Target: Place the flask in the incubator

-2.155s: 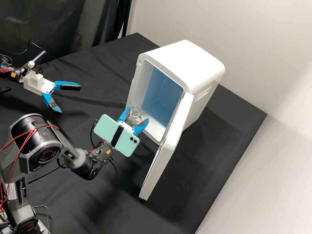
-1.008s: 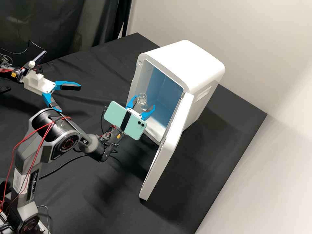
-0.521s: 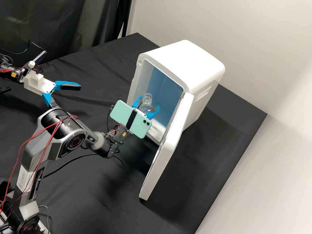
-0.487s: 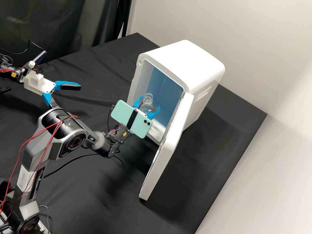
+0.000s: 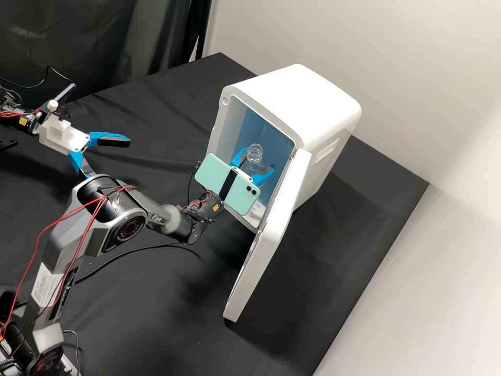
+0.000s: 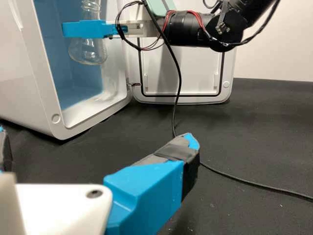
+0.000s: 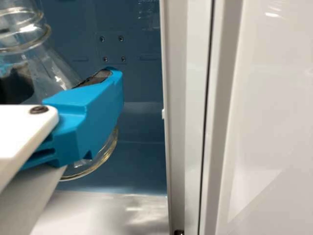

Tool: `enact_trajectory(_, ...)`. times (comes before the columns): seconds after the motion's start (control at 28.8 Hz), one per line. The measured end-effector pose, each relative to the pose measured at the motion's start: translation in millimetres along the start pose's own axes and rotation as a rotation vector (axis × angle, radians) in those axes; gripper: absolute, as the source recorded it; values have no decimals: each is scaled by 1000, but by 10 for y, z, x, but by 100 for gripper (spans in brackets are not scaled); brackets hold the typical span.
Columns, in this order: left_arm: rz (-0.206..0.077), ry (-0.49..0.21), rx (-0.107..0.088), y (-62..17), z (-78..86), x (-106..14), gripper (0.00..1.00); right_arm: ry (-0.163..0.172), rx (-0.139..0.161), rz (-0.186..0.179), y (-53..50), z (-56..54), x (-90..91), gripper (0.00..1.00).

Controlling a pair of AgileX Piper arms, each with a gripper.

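A black bench (image 5: 156, 308) runs up to a pale wall (image 5: 391, 57), and on it stands the white incubator (image 5: 308, 104), its door (image 5: 263, 250) swung wide open and its blue-lined chamber facing the arms. The right gripper (image 5: 254, 165) is well inside that chamber, its two blue fingers (image 7: 90, 115) clamped on the sloping shoulder of the clear glass flask (image 5: 254, 155). The flask is upright with its open neck at the top. In the left wrist view its round base hangs clear of the incubator's floor, touching neither floor nor walls. A mint-green phone (image 5: 227, 184) strapped behind this gripper sits just at the incubator's opening. About two seconds earlier the flask was low at the front lip of the incubator. It then rose, and over the last half second it has gone farther in towards the back wall, with the arm stretched out after it. The left gripper (image 5: 103, 153) is well away from the incubator, on the side opposite the door. It hovers over the bench with its fingers spread wide and nothing between them, almost where it was before. A thin black cable (image 6: 174, 105) hangs from the right arm to the bench in front of the incubator.
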Motion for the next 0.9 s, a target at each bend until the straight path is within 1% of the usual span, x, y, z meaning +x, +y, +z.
enact_trajectory(0.07, 0, 0, 0, 0, 0, 0, 100, -4, -1, 1, 21, -13, 39, 0)
enact_trajectory(0.17, 0, 0, 0, 0, 0, 0, 100, 0, -5, 6, 51, -30, 110, 0)
enact_trajectory(0.21, -2, 0, 0, -5, -1, 2, 100, 3, -1, 15, 61, -41, 134, 0)
enact_trajectory(0.31, -14, 3, -3, -30, -8, 10, 100, -11, 11, 16, 46, -57, 213, 0)
enact_trajectory(0.35, -18, 3, -4, -38, -10, 13, 100, -13, 14, 15, 33, -67, 240, 0)
enact_trajectory(0.42, -21, 4, -4, -43, -11, 15, 100, -21, 3, 4, -9, -80, 289, 0)
enact_trajectory(0.45, -21, 4, -4, -43, -11, 15, 100, -18, -4, 2, -24, -100, 319, 0)
enact_trajectory(0.59, -21, 4, -4, -43, -11, 15, 100, -36, -28, -38, -163, -101, 450, 0)
enact_trajectory(0.66, -21, 4, -4, -43, -11, 15, 100, -49, -39, -61, -223, -108, 506, 0)
enact_trajectory(0.73, -22, 4, -5, -47, -12, 16, 100, -71, -40, -75, -260, -98, 553, 0)
enact_trajectory(0.76, -24, 5, -5, -51, -13, 17, 100, -73, -35, -79, -285, -112, 590, 0)
enact_trajectory(0.87, -33, 6, -7, -69, -18, 23, 100, -75, -34, -83, -306, -123, 657, 0)
enact_trajectory(0.9, -34, 6, -7, -71, -18, 24, 100, -82, -30, -84, -316, -107, 677, 0)
